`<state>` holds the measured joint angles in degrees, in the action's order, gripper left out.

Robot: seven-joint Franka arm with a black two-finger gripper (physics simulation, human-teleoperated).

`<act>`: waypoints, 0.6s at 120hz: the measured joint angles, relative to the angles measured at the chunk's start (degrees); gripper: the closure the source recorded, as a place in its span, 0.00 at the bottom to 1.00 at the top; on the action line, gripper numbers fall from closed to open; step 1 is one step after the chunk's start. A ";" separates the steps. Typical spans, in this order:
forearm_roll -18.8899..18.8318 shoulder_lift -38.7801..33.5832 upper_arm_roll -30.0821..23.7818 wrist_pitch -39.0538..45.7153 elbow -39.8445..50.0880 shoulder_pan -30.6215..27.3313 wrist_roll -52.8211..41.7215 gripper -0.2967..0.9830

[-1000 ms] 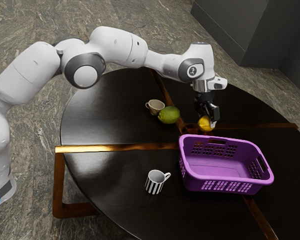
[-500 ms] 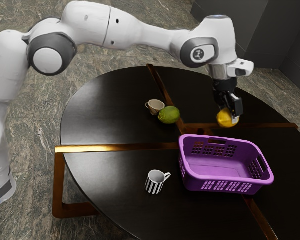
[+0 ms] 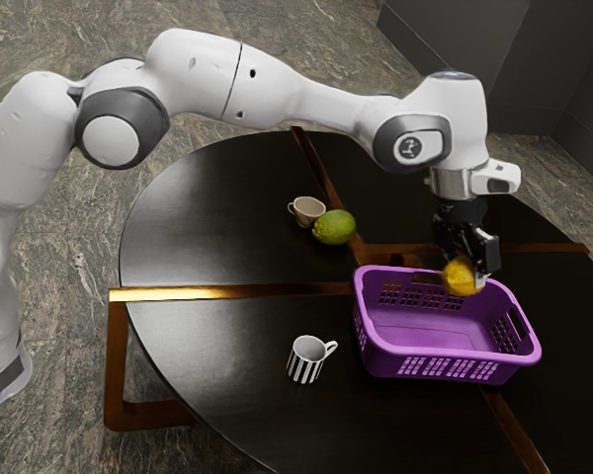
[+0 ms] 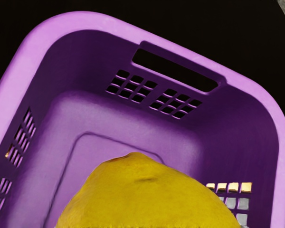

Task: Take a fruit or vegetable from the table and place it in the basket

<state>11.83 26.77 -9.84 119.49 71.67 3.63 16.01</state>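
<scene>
gripper (image 3: pixel 472 272): closed on the lemon (image 3: pixel 461 278), a finger on either side of it
lemon: yellow, held in the air over the basket (image 3: pixel 437 365); the wrist view has the basket's floor and walls beyond it
basket: purple, upright on the table (image 3: pixel 208 365), slots and handle holes in its walls
lime (image 3: pixel 333 228): green, on the table, right beside the cup (image 3: pixel 306 218)
mug (image 3: pixel 303 366): striped black and white, upright, near the basket, handle toward it
</scene>
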 joint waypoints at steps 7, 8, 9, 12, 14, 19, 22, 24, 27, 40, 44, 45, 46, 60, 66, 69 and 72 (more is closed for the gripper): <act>0.39 0.13 -0.13 0.00 -0.13 0.12 0.85 0.42; 0.51 0.10 -0.14 0.00 -0.13 0.13 0.96 0.41; 0.62 0.05 -0.12 -0.01 -0.13 0.14 1.07 0.40; 0.91 -0.14 -0.08 -0.01 -0.12 0.14 1.40 0.37; 1.08 -0.27 -0.01 -0.02 -0.11 0.13 1.61 0.36; 1.43 -0.59 0.09 -0.02 -0.06 0.00 2.11 0.32; 1.60 -0.83 0.12 -0.03 -0.02 -0.10 2.39 0.31; 1.70 -1.01 0.13 -0.04 0.05 -0.17 2.58 0.30; 1.85 -1.25 0.18 -0.05 0.17 -0.25 2.84 0.29; 2.46 -3.13 1.18 0.02 1.31 -0.21 3.93 0.26; 3.62 -5.16 3.55 0.47 2.31 -0.10 4.78 0.25; 3.94 -6.17 4.06 0.55 2.91 -0.13 5.21 0.25; 4.17 -7.30 4.50 0.63 3.66 -0.18 5.73 0.25; -1.74 -25.78 8.89 -7.03 10.28 0.04 21.43 0.24; -2.53 -29.90 12.03 -12.42 10.81 1.51 28.74 0.24; -2.75 -30.84 13.43 -14.89 11.12 1.89 32.19 0.24; -2.93 -31.34 14.78 -17.13 11.83 1.87 35.50 0.24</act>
<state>8.90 -4.57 4.95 102.36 83.49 5.49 51.51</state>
